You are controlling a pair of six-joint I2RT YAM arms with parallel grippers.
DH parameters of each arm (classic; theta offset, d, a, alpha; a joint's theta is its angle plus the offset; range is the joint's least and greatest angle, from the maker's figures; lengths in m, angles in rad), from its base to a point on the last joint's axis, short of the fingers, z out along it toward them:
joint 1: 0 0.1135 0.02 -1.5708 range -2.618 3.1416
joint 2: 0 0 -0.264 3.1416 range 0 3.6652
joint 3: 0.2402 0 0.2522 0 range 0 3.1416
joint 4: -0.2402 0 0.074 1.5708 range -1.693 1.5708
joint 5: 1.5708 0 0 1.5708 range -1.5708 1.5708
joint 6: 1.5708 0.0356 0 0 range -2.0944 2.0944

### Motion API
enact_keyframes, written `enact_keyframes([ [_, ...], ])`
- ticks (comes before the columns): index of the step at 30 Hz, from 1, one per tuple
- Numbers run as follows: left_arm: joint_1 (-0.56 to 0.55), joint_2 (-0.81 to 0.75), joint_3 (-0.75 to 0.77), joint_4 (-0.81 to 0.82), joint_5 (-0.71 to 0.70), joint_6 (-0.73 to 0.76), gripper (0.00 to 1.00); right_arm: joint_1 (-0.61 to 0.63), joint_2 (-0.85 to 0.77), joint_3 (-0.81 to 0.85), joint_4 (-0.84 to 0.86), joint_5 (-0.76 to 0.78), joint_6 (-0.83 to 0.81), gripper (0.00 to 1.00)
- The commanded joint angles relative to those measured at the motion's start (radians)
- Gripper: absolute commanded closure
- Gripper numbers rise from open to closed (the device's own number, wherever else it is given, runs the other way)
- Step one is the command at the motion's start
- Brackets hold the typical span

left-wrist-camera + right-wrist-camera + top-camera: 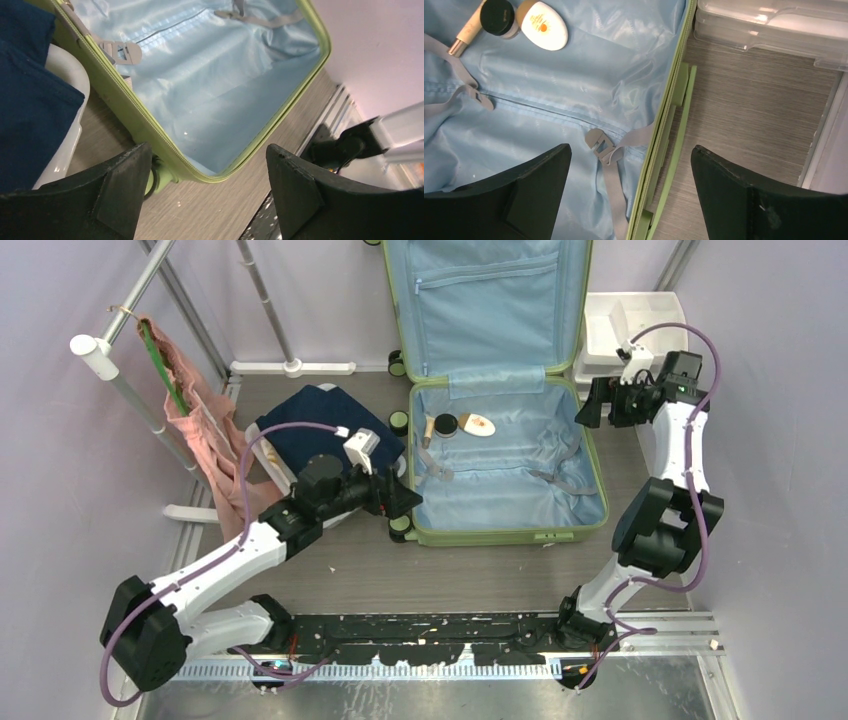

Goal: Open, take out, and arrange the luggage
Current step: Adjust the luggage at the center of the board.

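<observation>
On a grey wood-grain table [330, 570] between pale walls, a pink garment [200, 430] hangs from a white rack [100, 348] at far left. Beside it a navy cloth [305, 430] lies heaped in a white basket [70, 70].

Next comes the left gripper [408, 500], poised at the near-left corner of the luggage [500, 536], close to a wheel [400, 527]. Its jaws stand wide apart. In the wrist view the green corner shows in the gap between them, and nothing is pinched.

The luggage fills the centre of the table. Its base lies flat and open, and its lid [490, 300] is thrown back toward the rear wall. Pale blue lining [510, 480] covers both halves, and grey straps [560, 480] trail loose across the base. At the far end of the base sit a slim tube [428, 430], a dark-lidded jar [445, 425] and a white oval bottle [478, 424], close together.

The right gripper [588, 405] hangs over the luggage's right rim, near the side handle [679, 100]. Its jaws are also spread wide. The rim runs through the gap in the wrist view, and the gripper holds nothing. Just behind it, in the far-right corner, stands a white drawer unit [630, 325].
</observation>
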Motion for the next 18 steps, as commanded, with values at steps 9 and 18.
enact_keyframes([
  [9,0.005,-0.041,0.009,0.127,-0.062,-0.540,0.23,-0.105,-0.230,-0.109,0.055,-0.231,0.041,0.03],
  [18,-0.037,-0.004,0.254,-0.108,-0.026,-0.527,0.22,-0.144,-0.337,-0.194,-0.022,-0.378,-0.029,0.00],
])
